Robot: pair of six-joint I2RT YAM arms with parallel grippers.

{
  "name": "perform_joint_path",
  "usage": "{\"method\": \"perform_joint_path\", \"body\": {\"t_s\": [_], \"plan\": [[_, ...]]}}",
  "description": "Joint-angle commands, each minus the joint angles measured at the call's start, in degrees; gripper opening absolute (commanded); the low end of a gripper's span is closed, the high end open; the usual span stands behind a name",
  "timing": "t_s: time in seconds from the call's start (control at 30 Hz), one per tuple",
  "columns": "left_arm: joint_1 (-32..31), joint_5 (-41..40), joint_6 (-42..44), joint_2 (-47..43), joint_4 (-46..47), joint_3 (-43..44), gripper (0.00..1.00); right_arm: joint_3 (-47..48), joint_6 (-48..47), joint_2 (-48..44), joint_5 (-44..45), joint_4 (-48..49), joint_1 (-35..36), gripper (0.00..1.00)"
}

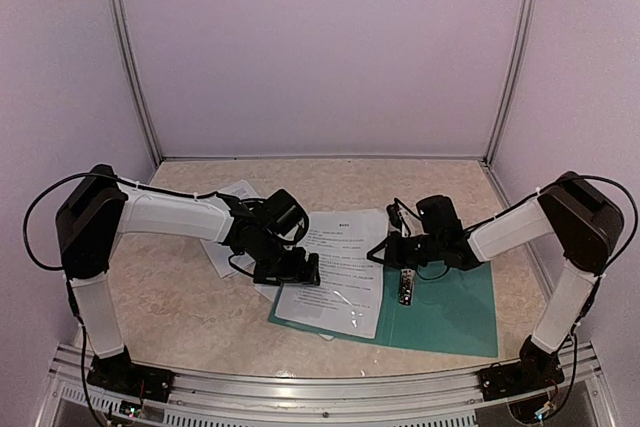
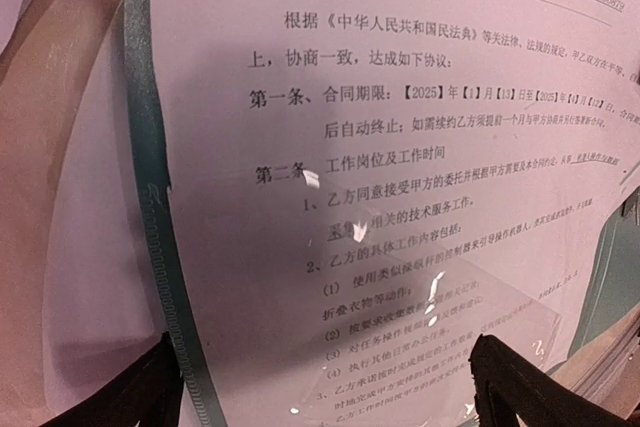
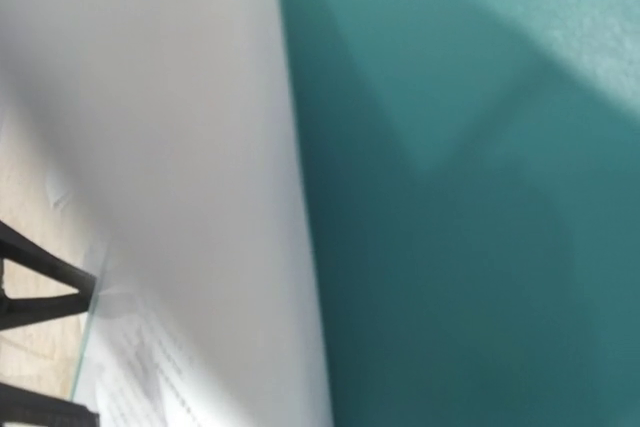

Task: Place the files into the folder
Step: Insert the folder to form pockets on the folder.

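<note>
The dark teal folder [image 1: 450, 312] lies open near the table's front edge. One of the files, a white printed sheet [image 1: 340, 267], lies on its left half, with a glossy clear film over it. In the left wrist view this sheet [image 2: 400, 147] fills the frame, the folder's teal edge [image 2: 150, 207] at its left. My left gripper [image 1: 300, 272] hovers open over the sheet's left edge, its black fingertips [image 2: 510, 387] apart with nothing between them. More files [image 1: 225, 212] lie under the left arm. My right gripper [image 1: 398, 252] is shut above the spine clip [image 1: 407, 287]; its wrist view shows mostly sheet [image 3: 150, 147] and folder [image 3: 470, 227].
The pale walls [image 1: 320, 47] of the booth close in the table on three sides. A metal rail [image 1: 320, 387] runs along the near edge between the two arm bases. Bare beige tabletop [image 1: 160, 297] shows left of the folder.
</note>
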Motion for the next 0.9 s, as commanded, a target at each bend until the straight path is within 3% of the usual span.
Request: {"method": "perform_joint_path", "body": {"t_s": [0.0, 0.87], "plan": [[-0.3, -1.4, 0.2, 0.3, -1.3, 1.3, 0.97, -1.6, 0.3, -1.7, 0.3, -0.4, 0.7, 0.0], [-0.3, -1.6, 0.5, 0.9, -1.4, 2.0, 0.97, 1.5, -1.9, 2.2, -2.9, -1.2, 2.2, 0.0]]}}
